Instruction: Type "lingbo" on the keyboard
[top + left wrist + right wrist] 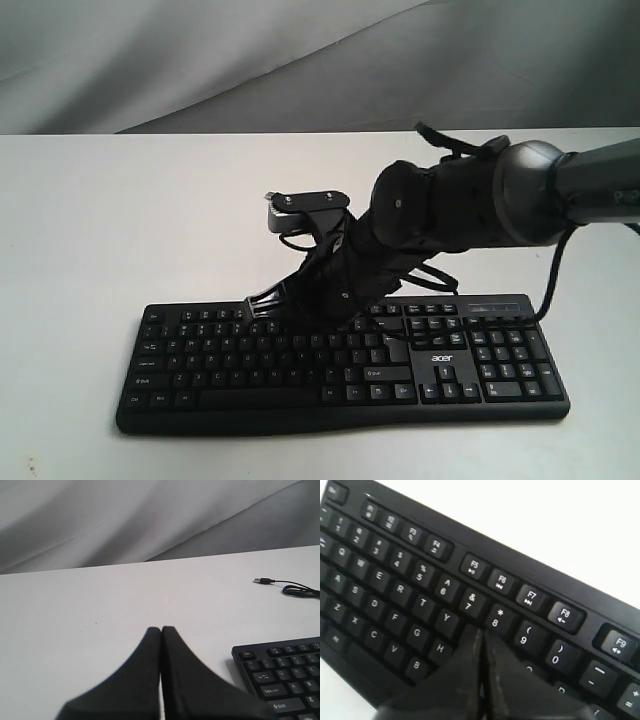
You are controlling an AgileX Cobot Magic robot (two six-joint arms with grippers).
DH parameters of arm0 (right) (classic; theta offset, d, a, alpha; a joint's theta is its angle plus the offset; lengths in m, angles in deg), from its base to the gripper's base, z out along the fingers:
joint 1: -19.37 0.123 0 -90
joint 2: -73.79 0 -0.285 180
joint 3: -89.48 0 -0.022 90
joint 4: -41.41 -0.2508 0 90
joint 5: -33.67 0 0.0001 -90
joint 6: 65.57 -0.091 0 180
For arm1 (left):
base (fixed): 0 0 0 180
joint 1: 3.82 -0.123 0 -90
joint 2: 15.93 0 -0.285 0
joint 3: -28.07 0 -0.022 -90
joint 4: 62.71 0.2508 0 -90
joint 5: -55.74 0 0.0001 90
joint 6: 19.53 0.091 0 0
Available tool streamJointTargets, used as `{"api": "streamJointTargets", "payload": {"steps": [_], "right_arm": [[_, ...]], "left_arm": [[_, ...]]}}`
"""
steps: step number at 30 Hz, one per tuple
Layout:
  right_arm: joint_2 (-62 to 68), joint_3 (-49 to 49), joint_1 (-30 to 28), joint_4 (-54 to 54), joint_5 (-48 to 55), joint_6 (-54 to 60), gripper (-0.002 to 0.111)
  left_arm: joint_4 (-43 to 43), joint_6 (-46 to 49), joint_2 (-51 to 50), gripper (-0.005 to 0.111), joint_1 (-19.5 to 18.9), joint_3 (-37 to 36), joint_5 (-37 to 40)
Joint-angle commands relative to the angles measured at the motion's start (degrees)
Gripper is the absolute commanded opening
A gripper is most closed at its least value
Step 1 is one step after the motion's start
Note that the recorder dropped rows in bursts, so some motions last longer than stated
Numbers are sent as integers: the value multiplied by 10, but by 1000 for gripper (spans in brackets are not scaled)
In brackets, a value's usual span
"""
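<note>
The black keyboard [300,372] with white legends and an "acer" logo lies flat at the table's front. My right gripper [265,303] reaches in from the right over its upper letter rows. In the right wrist view the right gripper [481,631] is shut with nothing in it; its tip sits just below the 7 and 8 keys of the keyboard [395,590], beside Y, hiding the key under it. I cannot tell whether it touches. My left gripper [161,629] is shut and empty above bare table, left of the keyboard's [285,675] Esc corner.
The keyboard's thin black cable [300,590] ends in a loose USB plug [260,580] on the white table [120,230] behind the keyboard. A grey draped backdrop [200,60] closes the far side. The right arm's bulky wrist [450,210] hangs over the keyboard's right half.
</note>
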Motion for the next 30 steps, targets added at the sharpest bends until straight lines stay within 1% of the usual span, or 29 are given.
{"api": "streamJointTargets", "payload": {"steps": [1,10,14,17,21,30], "right_arm": [[-35,3,1,6,7,3,0],[-42,2,52,30,10,1,0],[-41,-18,53,30,-1,-18,0],[-41,-19,53,30,1,-17,0],[-41,-19,71,32,-1,-6,0],[-11,-19,71,30,-6,-9,0]], "left_arm": [[-5,-2,1,0,-1,-2,-3],[-5,-2,1,0,-1,-2,-3],[-5,-2,1,0,-1,-2,-3],[-5,-2,1,0,-1,-2,-3],[-5,-2,1,0,-1,-2,-3],[-5,-2,1,0,-1,-2,-3]]}}
